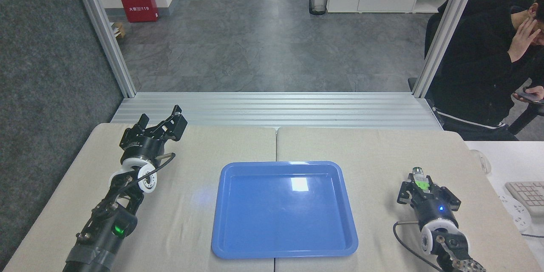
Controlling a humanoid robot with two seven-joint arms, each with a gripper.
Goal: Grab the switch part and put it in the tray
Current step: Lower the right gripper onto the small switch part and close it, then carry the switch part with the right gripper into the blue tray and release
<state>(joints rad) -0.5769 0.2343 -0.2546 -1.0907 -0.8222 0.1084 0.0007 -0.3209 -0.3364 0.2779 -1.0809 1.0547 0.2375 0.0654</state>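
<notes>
The switch part (419, 178) is held just above the right side of the table, its dark round end pointing away from me and its green block (421, 185) just showing. My right gripper (423, 188) is shut on it, with the grey-white body between the fingers. The blue tray (238, 246) lies in the middle of the table, to the left of the right gripper, and holds nothing. My left gripper (160, 115) rests open at the far left of the table, nothing between its fingers, well away from the tray.
A person in black sits in a chair (488, 59) beyond the table's right far corner. A keyboard (527, 193) and a white mouse (482, 160) lie on a white desk at the right. An aluminium frame rail (276, 108) runs along the table's far edge.
</notes>
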